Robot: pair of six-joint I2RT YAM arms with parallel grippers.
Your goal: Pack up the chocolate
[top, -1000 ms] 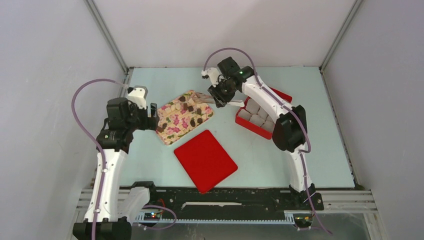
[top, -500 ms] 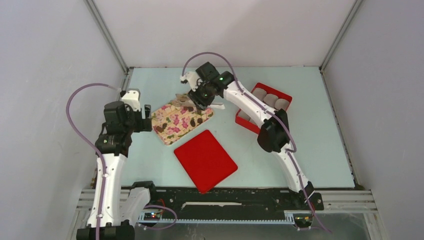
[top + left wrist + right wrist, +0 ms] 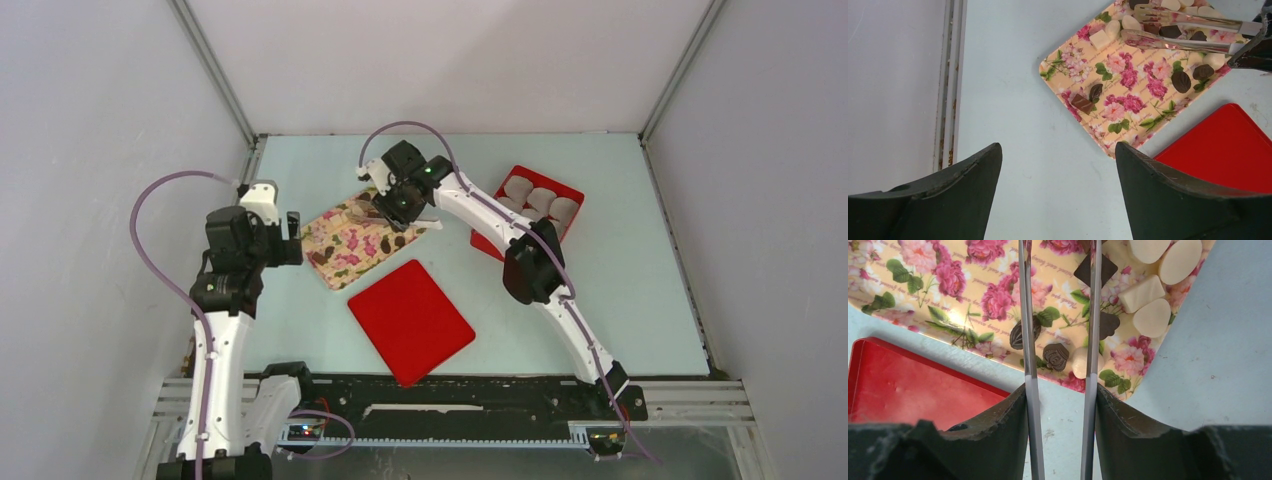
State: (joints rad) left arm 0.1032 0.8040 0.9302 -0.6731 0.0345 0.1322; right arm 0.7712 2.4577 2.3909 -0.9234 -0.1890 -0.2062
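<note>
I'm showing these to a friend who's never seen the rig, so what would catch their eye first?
The pink-and-green floral tray left of the table's middle, dotted with dark and pale chocolates, stands out most, with the right gripper holding metal tongs over its far corner. Next come the flat red lid nearer the arms and the red box of white paper cups to the right.
</note>
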